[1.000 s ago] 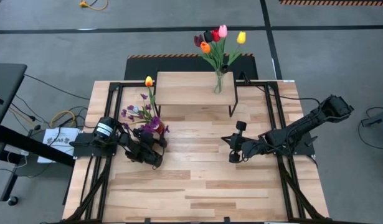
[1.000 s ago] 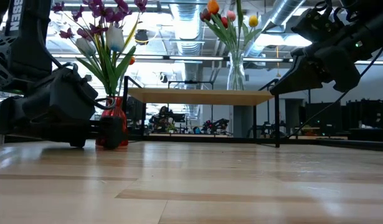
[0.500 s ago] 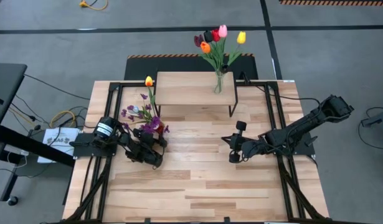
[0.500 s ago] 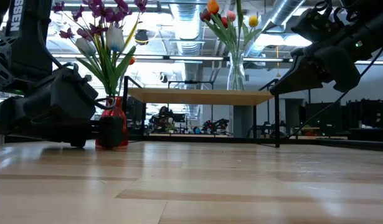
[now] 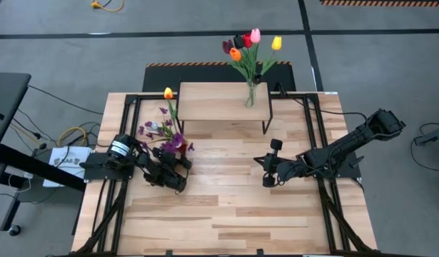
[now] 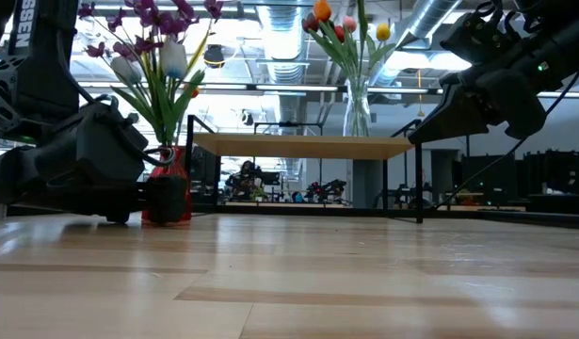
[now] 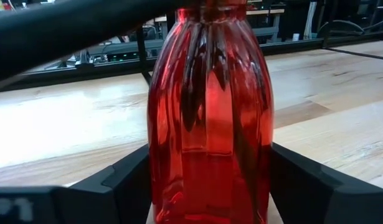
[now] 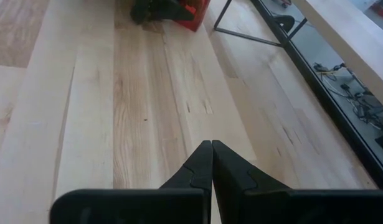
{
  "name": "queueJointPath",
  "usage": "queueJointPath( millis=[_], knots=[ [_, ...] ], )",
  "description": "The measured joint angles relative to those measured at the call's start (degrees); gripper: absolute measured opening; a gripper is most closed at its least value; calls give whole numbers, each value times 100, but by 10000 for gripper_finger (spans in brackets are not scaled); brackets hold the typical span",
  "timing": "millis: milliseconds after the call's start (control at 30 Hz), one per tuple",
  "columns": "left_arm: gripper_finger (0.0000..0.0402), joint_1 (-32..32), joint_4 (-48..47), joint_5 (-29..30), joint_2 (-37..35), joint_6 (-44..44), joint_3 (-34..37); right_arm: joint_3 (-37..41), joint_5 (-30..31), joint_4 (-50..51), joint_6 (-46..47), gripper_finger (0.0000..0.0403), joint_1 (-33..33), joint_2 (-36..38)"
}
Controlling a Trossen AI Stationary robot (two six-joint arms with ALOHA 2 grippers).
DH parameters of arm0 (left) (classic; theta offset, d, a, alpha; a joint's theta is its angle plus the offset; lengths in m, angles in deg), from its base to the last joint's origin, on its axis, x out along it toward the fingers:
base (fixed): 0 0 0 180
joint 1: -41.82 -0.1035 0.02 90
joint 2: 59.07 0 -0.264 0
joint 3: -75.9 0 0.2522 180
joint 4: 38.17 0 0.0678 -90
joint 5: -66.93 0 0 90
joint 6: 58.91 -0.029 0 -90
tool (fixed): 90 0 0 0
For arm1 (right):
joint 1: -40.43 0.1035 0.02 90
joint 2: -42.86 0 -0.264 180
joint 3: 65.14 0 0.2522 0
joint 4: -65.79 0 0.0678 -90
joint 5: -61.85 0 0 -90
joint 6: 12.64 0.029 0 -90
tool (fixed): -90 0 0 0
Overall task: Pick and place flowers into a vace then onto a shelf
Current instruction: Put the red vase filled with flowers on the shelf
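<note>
While the red vase (image 7: 210, 118) of purple flowers (image 5: 165, 135) stands on the tabletop (image 5: 226, 214) left of the shelf (image 5: 219, 100), the left end effector (image 5: 178, 165) has a finger (image 7: 316, 186) on each side of it, seemingly touching the glass. Pressed together, the right end effector (image 8: 211, 163) hovers well apart over bare wood.

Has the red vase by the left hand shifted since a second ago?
Yes, slightly. In the low view the red vase has edged left, toward the left hand and away from the shelf leg.

Glossy ribbed red glass vase (image 7: 210, 112); pale wood tabletop (image 5: 233, 207).
</note>
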Motion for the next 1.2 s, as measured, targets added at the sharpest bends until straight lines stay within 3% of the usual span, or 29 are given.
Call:
queueJointPath(
  millis=[800,1200],
  knots=[
    [236,462,38,145,-12,-367,-536,0,-109,-44,0,0,193,2],
    [236,653,38,350,-1163,-1770,-796,-242,-103,264,-2,0,496,2]
  ],
)
